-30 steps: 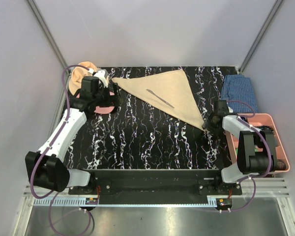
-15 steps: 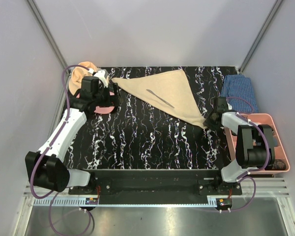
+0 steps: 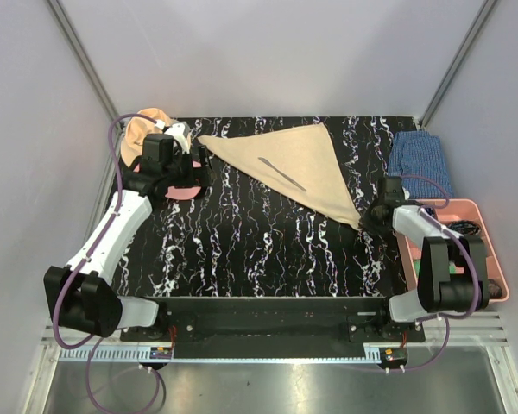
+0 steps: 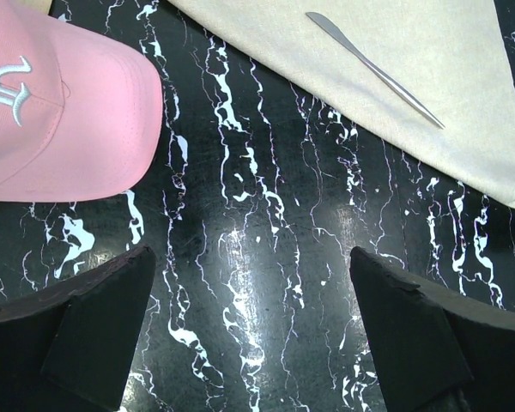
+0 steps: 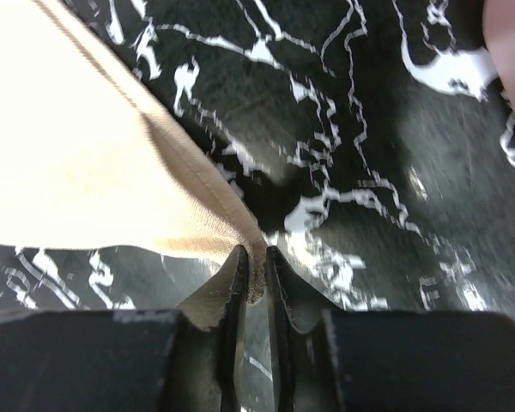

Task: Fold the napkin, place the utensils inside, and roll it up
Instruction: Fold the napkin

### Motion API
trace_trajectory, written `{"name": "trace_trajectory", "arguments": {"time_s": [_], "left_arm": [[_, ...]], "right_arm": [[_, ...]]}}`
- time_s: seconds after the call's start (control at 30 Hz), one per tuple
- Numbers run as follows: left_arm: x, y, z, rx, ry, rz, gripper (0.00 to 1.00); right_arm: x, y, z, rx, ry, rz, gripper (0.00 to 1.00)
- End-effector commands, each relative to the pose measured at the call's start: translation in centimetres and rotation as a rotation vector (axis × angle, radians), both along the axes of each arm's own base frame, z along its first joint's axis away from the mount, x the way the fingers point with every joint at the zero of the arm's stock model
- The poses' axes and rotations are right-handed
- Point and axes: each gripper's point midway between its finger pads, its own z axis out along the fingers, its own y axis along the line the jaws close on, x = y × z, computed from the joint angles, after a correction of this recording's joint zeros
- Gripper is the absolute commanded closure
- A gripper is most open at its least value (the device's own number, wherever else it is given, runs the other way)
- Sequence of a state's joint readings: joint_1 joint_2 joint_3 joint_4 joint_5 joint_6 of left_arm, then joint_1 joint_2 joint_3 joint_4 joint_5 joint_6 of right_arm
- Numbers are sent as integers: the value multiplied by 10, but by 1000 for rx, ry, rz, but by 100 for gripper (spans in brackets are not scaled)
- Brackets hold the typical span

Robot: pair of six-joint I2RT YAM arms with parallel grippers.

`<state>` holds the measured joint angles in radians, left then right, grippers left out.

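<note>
right arm (image 3: pixel 440 259) has shifted slightly; we find right gripper (image 5: pixel 256 275) clenched on near corner of napkin (image 3: pixel 302 168) (a folded triangle) on table (image 3: pixel 268 250), utensil (image 3: pixel 281 172) atop it; left gripper (image 4: pixel 253 318) spread wide by cap (image 4: pixel 60 129).

A utensil (image 3: pixel 281 172) lies on the napkin (image 3: pixel 315 159), far middle of the table (image 3: pixel 259 250); a cap (image 4: pixel 60 120) sits left, a folded cloth (image 3: pixel 420 161) right.
</note>
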<state>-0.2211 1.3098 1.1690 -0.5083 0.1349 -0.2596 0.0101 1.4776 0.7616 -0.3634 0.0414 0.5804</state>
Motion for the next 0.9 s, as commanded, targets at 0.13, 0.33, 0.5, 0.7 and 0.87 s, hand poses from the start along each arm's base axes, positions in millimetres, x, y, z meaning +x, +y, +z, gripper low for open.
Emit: {"name": "trace_trajectory", "arguments": {"time_s": [0.13, 0.33, 0.5, 0.7, 0.87], "left_arm": [[-4, -8, 24, -58, -58, -36, 1], [-7, -14, 29, -86, -61, -62, 1], [-8, -14, 31, -89, -68, -65, 1], [-8, -15, 32, -93, -70, -67, 1], [-8, -13, 30, -83, -70, -62, 1]], "right_arm": [[-17, -5, 26, -28, -50, 14, 92], [-26, -10, 45, -59, -80, 13, 98], [-25, -8, 68, -64, -146, 55, 100], [-2, 6, 94, -15, -211, 143, 100], [26, 31, 109, 43, -277, 234, 100]]}}
